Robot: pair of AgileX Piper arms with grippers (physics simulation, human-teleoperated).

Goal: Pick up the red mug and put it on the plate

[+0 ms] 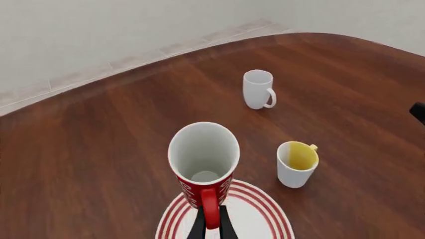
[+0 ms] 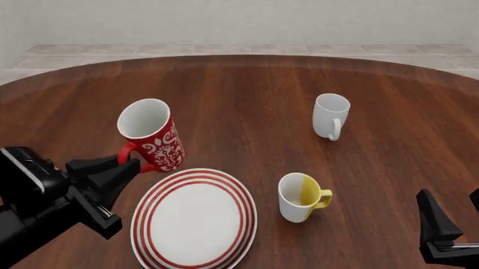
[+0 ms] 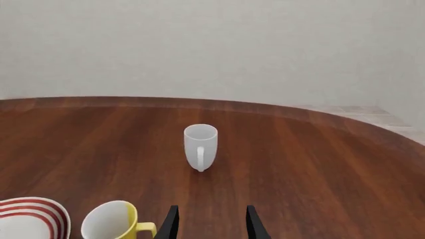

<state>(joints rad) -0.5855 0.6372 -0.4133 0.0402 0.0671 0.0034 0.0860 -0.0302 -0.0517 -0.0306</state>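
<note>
Three mugs and one plate on a dark wooden table [image 2: 247, 95]. Red mug [image 2: 152, 134]: tall, narrow, glossy red with a white floral pattern, white inside, red loop handle. It is tilted, mouth toward the camera in the front view, lifted off the wood, at the far-left edge of the plate [image 2: 194, 218]; in the left wrist view its base sits over the plate's rim. Left gripper [image 2: 133, 166] has its black fingers pinched onto the mug's handle, jaws nearly closed around it. Plate is large, round, flat, white with concentric red rings near the rim, lying on the table at near left. White-and-yellow mug [image 2: 301, 196] stands upright just right of the plate, not touching it, yellow inside and yellow handle pointing right. Plain white mug [image 2: 331, 116] stands upright farther back and to the right, well apart from the others, handle toward the camera. Right gripper [image 3: 210, 221] hovers low at the near right, black fingers spread apart with bare wood between them, holding nothing. Tabletop is reddish-brown with straight grain, smooth with a soft sheen, rounded far edge. Beyond it, pale tiled floor [image 2: 224, 49] and a plain off-white wall [image 2: 239, 19].
</note>
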